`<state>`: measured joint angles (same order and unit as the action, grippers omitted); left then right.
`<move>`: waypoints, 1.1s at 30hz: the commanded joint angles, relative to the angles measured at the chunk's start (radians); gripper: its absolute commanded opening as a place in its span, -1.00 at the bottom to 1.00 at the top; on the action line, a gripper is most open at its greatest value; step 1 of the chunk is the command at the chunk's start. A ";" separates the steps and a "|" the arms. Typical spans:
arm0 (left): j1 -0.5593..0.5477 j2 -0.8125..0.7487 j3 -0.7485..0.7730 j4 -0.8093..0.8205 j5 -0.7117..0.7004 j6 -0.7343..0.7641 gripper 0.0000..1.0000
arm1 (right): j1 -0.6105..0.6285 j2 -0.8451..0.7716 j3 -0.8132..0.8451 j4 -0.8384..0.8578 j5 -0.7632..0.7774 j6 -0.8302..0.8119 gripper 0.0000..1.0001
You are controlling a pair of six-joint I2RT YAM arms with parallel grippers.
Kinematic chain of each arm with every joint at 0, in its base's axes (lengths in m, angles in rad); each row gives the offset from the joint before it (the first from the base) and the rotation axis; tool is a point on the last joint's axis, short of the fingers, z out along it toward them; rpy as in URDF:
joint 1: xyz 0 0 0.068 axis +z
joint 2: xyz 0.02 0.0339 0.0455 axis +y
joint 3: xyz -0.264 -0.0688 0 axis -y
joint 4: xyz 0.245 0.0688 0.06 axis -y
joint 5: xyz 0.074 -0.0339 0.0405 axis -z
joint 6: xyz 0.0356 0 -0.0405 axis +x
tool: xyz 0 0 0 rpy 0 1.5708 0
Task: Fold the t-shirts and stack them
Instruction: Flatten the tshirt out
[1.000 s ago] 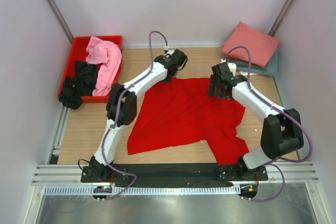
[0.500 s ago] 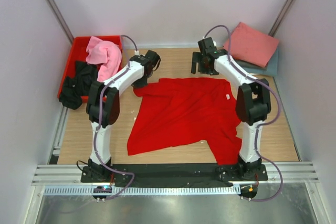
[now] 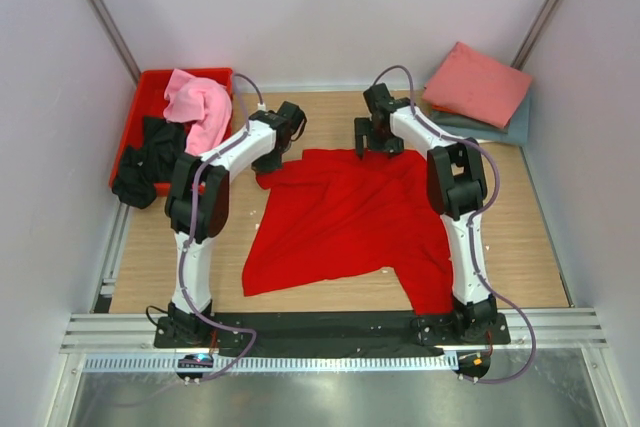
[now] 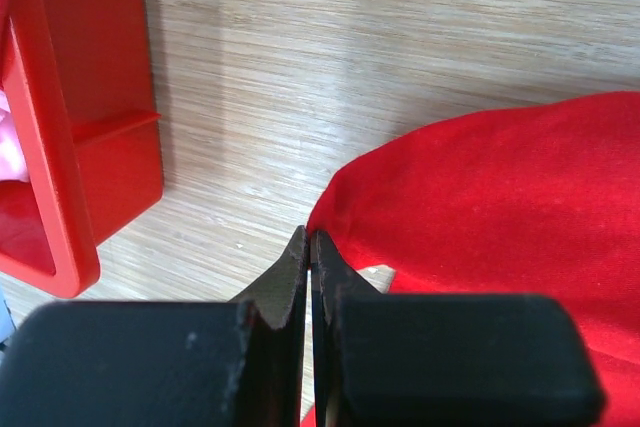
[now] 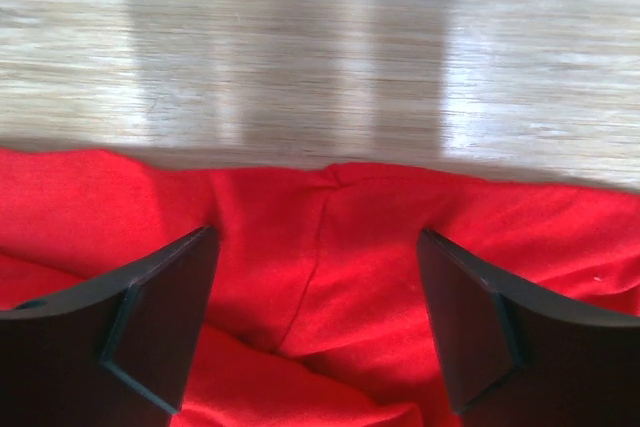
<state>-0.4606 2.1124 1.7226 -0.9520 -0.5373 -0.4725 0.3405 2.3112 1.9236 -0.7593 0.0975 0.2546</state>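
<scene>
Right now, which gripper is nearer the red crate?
Left. Left gripper sits shut at the red t-shirt's corner, just right of the red crate; right gripper is open over the shirt's far edge, further right.

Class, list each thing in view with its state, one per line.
red t-shirt: spread out, unfolded
salmon pink t-shirt: folded, on top
grey-blue t-shirt: folded, underneath
light pink t-shirt: heaped in crate
black t-shirt: draped over crate edge
left gripper: shut on red t-shirt
right gripper: open
</scene>
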 commanded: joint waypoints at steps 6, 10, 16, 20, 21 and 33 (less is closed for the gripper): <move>0.011 -0.005 0.000 0.035 -0.003 -0.014 -1.00 | 0.015 0.129 0.092 -0.067 0.054 -0.035 -0.24; 0.014 -0.003 0.017 0.015 -0.019 -0.005 -1.00 | 0.006 0.200 0.170 -0.095 0.074 -0.032 -0.97; 0.057 0.009 0.090 -0.074 -0.121 0.014 -0.99 | -0.115 0.240 0.302 -0.104 0.163 0.101 -0.98; 0.106 0.017 0.147 -0.109 -0.127 0.029 -1.00 | -0.192 0.226 0.333 -0.095 0.177 0.146 -0.97; 0.121 0.020 0.176 -0.120 -0.127 0.038 -1.00 | -0.204 0.225 0.336 -0.095 0.185 0.149 -0.98; 0.174 0.383 0.705 -0.327 -0.132 0.123 -1.00 | -0.210 0.220 0.331 -0.064 0.171 0.236 -0.97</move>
<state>-0.3115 2.4378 2.3322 -1.1675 -0.6434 -0.3916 0.1165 2.5114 2.2486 -0.8215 0.2752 0.4366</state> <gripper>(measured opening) 0.005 0.054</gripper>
